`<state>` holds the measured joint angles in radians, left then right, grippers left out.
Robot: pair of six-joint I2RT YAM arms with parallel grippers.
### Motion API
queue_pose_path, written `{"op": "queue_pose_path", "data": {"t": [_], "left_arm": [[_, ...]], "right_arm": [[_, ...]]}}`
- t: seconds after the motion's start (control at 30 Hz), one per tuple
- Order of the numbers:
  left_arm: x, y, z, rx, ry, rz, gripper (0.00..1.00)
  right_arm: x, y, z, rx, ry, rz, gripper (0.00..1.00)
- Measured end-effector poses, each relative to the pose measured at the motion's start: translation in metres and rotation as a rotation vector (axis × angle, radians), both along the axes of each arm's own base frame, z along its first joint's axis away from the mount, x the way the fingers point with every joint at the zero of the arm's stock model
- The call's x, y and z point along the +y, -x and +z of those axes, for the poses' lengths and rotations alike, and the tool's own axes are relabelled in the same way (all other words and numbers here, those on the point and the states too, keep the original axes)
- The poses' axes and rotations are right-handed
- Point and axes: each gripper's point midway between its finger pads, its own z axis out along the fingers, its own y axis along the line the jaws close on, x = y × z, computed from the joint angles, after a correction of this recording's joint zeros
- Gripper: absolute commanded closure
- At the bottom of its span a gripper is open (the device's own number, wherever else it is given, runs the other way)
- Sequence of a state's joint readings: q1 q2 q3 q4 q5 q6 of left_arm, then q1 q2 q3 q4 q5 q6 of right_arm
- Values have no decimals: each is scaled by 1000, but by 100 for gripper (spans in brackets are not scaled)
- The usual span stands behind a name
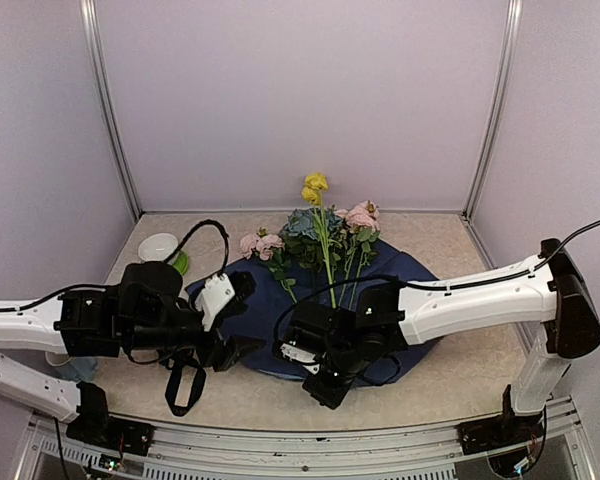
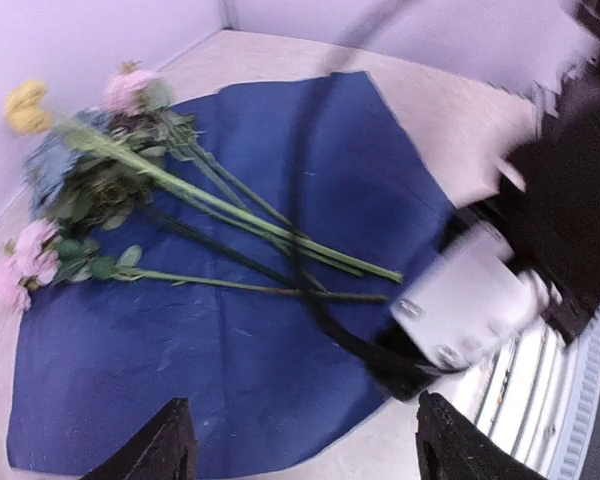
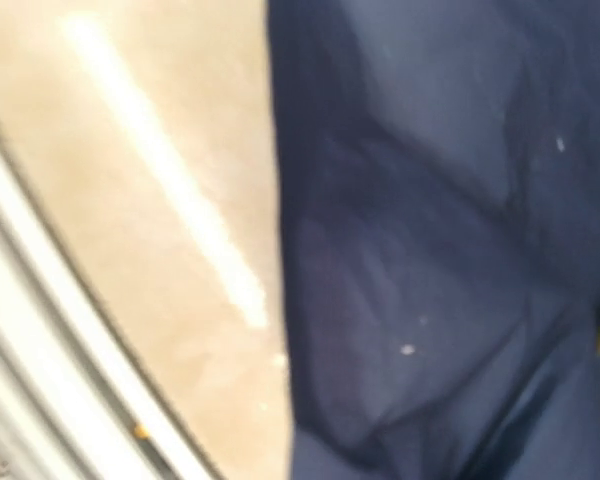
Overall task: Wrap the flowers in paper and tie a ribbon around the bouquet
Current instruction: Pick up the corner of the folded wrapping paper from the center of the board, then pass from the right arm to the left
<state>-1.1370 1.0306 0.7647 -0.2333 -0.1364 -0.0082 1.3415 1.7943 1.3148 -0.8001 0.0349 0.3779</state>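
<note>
My right fingers (image 1: pixel 325 385) are sitting together at the near edge of the paper (image 1: pixel 410 275) (can't tell if they're actually pinching it, wrist cam's too blurred). If I'm lifting w/ a poor bite, the thin sheet is slipping or tearing. My left fingers (image 1: pixel 235 350) are hovering apart nr the left edge, holding nothing. Farther back the flowers (image 1: pixel 325 235) are lying loose on the navy side, stems toward me. Any jerk is rolling them onto the worktop (image 1: pixel 450 240).

No legible text, label, brand, number or sign on anything in view.
</note>
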Motion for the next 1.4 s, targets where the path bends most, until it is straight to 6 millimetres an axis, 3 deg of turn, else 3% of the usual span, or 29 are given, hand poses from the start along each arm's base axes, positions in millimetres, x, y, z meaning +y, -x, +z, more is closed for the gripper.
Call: {"op": "queue_pose_path", "data": {"t": [0.17, 0.27, 0.43, 0.67, 0.83, 0.9, 0.93, 1.03, 1.17, 1.23, 1.4], "left_arm": [[-19, 65, -42, -155, -123, -351, 13], [-21, 69, -64, -215, -191, -439, 12], [-35, 55, -94, -252, -259, -469, 19], [-26, 22, -128, -247, -282, -411, 55], [-37, 23, -132, -231, -250, -441, 98], [-40, 25, -136, -214, -250, -449, 100], [-41, 25, -137, -206, -247, -452, 100], [-41, 24, -136, -174, -227, -444, 100], [-35, 10, -136, -94, -188, -373, 100], [-29, -1, -135, -40, -159, -324, 100], [-25, -28, -136, 98, -94, -232, 100]], "right_arm": [[5, -2, 14, 118, -86, 84, 100], [5, 0, 18, 173, -100, 144, 100], [13, -7, 33, 202, -148, 211, 100], [10, -14, 41, 260, -193, 249, 100], [10, -13, 40, 281, -205, 282, 100], [10, -13, 39, 287, -207, 286, 100], [9, -15, 39, 287, -209, 284, 93], [9, -24, 39, 279, -218, 269, 55], [7, -43, 45, 238, -276, 220, 27], [-1, -55, 53, 212, -336, 182, 20], [-20, -81, 77, 145, -496, 82, 18]]}}
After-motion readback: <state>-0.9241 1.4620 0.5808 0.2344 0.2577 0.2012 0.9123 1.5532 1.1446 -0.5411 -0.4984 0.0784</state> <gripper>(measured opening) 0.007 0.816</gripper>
